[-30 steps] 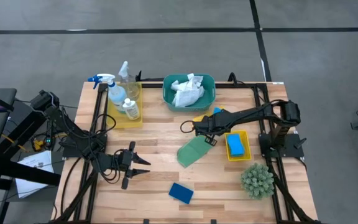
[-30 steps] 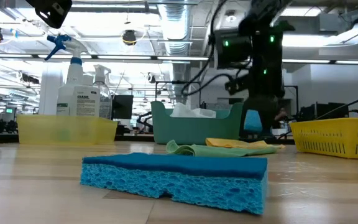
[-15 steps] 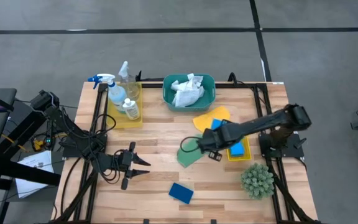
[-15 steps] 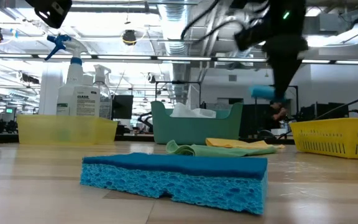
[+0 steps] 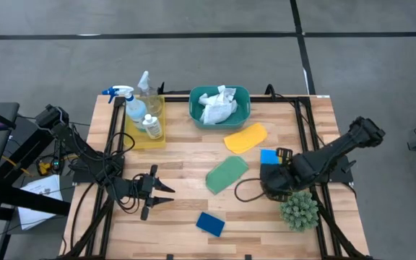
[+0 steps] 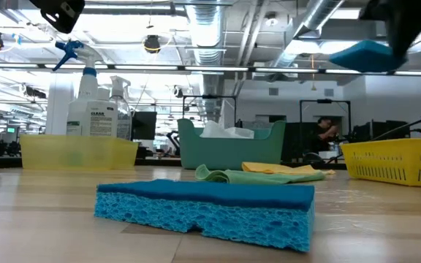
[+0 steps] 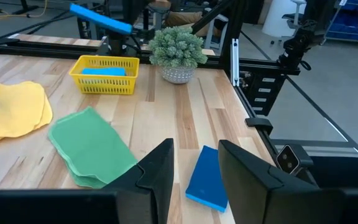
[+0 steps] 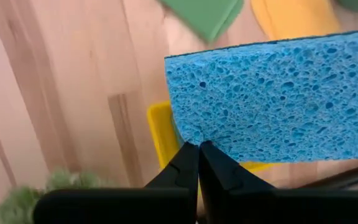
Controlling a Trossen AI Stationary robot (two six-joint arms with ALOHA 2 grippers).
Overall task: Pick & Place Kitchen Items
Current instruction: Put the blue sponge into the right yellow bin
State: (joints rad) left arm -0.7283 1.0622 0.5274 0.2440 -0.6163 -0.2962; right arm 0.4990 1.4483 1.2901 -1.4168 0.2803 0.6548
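Note:
My right gripper [image 8: 198, 148] is shut on a light-blue sponge [image 8: 272, 99], which hangs in the air over the yellow tray [image 7: 104, 81] at the table's right. In the left wrist view a second light-blue sponge [image 7: 101, 71] lies inside that tray. A dark-blue sponge [image 5: 210, 224] lies flat near the front edge, just ahead of my left gripper [image 5: 168, 193], which hovers open and holds nothing. A green cloth [image 5: 227, 174] and a yellow cloth [image 5: 245, 137] lie flat mid-table. My right gripper pinches the light-blue sponge between its two fingertips at one corner of the slab [image 8: 188, 138]. The fingers come steeply from above. The sponge is lifted clear above the yellow tray and juts out sideways from the fingers, somewhat tilted [image 7: 101, 18].
A teal basin [image 5: 219, 108] with a white cloth stands at the far middle. A yellow tray [image 5: 146, 126] at the far left holds two spray bottles [image 5: 125, 101] and a small bottle. A spiky green plant [image 5: 299, 209] stands at the near right, beside the right tray.
My right gripper has swung from over the yellow cloth by the basin toward the table's near right and has risen, carrying the light-blue sponge to above the yellow tray. Its wrist has tipped to point more steeply down. The yellow cloth now shows uncovered.

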